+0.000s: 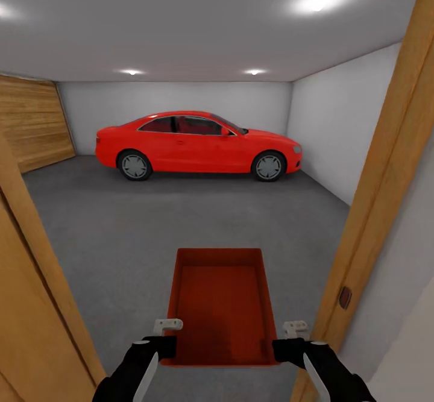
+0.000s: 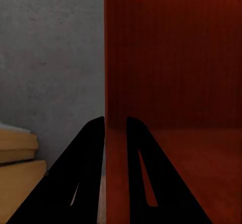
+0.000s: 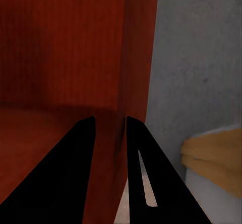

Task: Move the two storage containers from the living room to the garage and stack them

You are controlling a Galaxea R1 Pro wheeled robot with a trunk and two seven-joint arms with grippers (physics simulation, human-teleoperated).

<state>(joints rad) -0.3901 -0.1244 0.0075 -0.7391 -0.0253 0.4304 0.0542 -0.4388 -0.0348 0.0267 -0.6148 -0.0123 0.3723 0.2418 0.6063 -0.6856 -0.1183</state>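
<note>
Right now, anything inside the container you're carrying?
The storage container looks empty: bare red bottom and walls. Left gripper and right gripper each pinch a side wall. The near inner corners are hidden.

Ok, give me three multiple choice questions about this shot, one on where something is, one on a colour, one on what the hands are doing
1. Where is the car?
A. at the far wall
B. beside the doorway
C. on the robot's left

2. What colour is the storage container?
A. blue
B. red-orange
C. grey

3. What are the left hand and right hand doing?
A. hanging open
B. each clamped on a container wall
C. pushing the door frame

Answers: 1 A, it stands across the floor. 2 B, every view shows it. 3 B, wrist views show fingers straddling the walls.
</note>
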